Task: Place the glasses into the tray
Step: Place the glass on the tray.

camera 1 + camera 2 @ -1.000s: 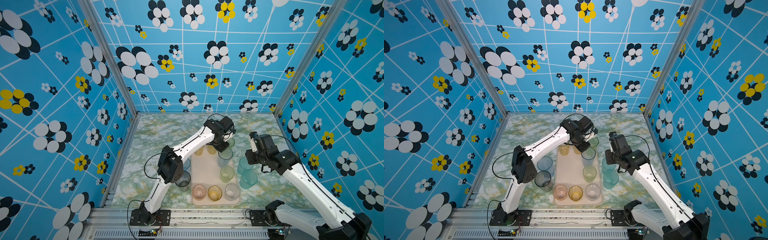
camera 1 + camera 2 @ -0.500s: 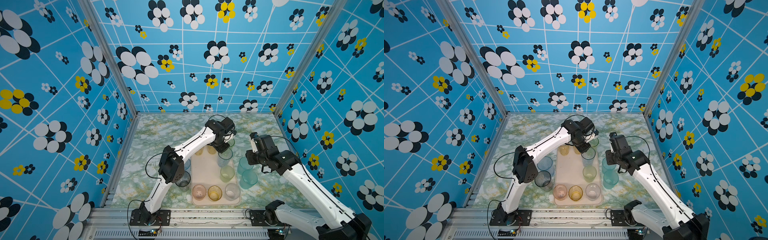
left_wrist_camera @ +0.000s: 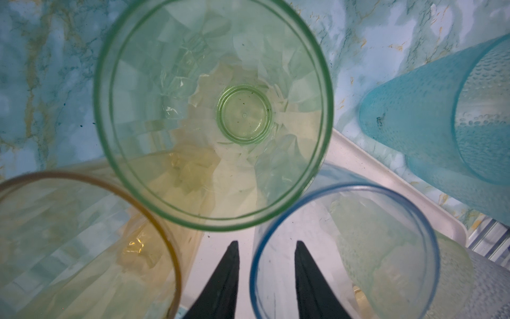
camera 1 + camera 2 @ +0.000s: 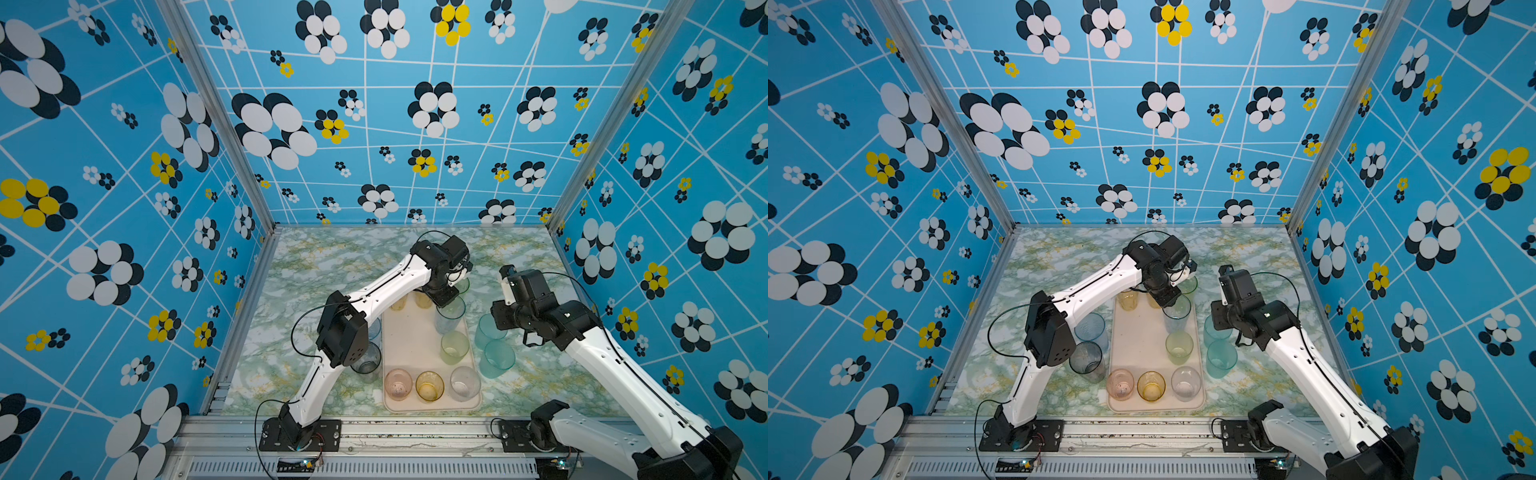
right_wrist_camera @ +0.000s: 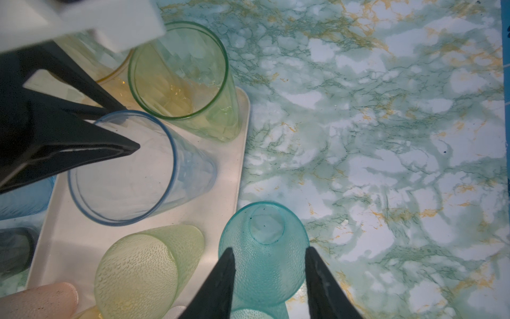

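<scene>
Both wrist views show the left claw (image 3: 267, 242) parted astride the rim of the blue tumbler (image 3: 345, 254), which top views hide.

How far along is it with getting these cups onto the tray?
Done: eight glasses stand in the tray, including the tall blue glass, whose rim the open left tool straddles. In hand: the right tool flanks a teal glass beside the tray; whether it grips is unclear. Left: that one, a second teal glass, and a pale blue glass and grey glass across the tray.
</scene>
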